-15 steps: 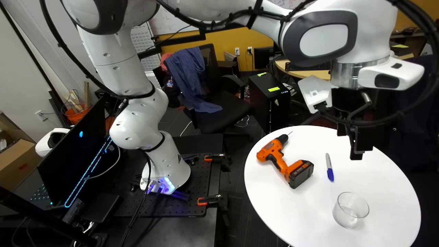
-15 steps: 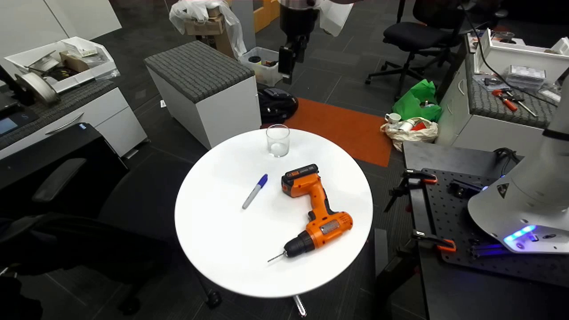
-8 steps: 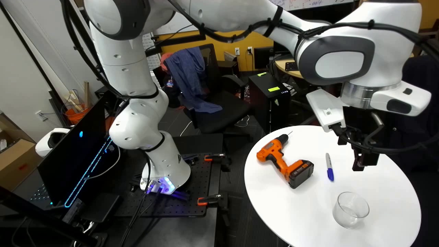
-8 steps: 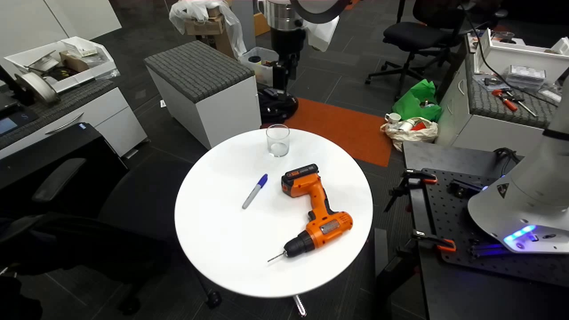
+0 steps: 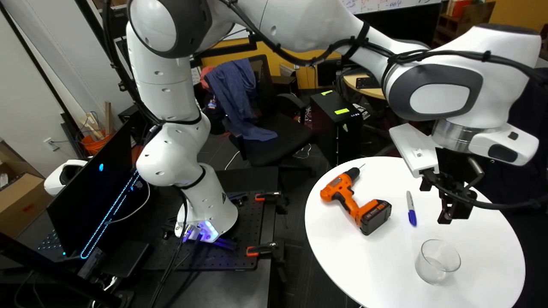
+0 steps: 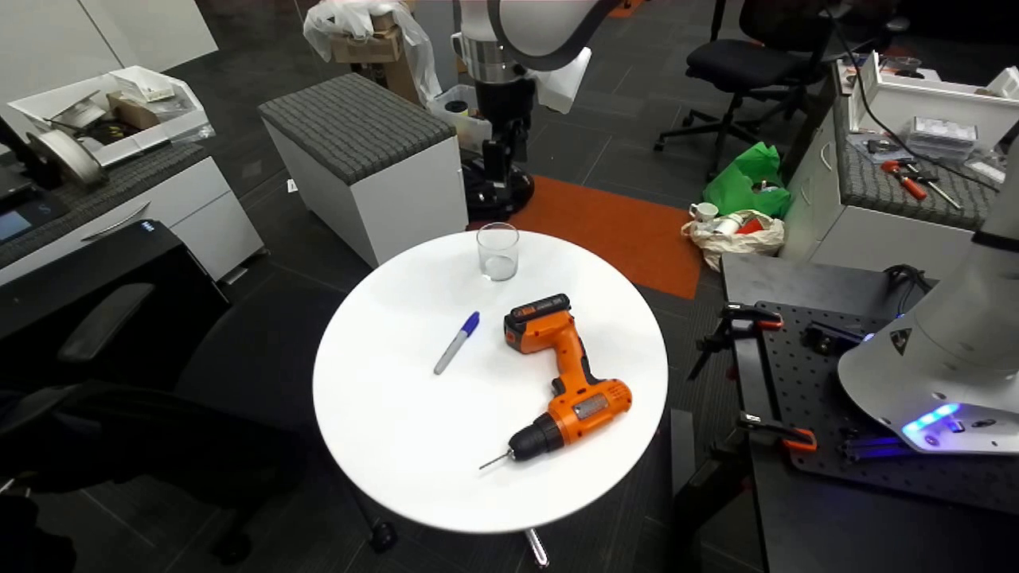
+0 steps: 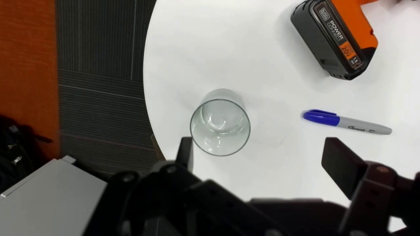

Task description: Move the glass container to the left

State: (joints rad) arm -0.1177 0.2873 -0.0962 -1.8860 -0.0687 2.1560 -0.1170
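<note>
The glass was seen upright on the round white table, just inside the far edge in an exterior view; in the wrist view it was shown beside the left edge.

The gripper was held over the table, higher than the glass and apart from it, its fingers spread wide, with bare table seen through the gap. One fingertip was shown just beside the glass's rim in the wrist view, though a clear space was left between tips and glass in both exterior views.

The pen, grey with a blue cap, was seen flat near the middle of the table, its capped end turned toward the glass. The orange and black drill was seen on its side near the edge facing the bench; its battery end was turned toward the glass, and its bit was pointed toward the edge opposite the glass.

The arm was mounted on a perforated plate on the bench and was stretched out over the table. In an exterior view a cabinet and an orange strip of floor were seen past the far edge.
</note>
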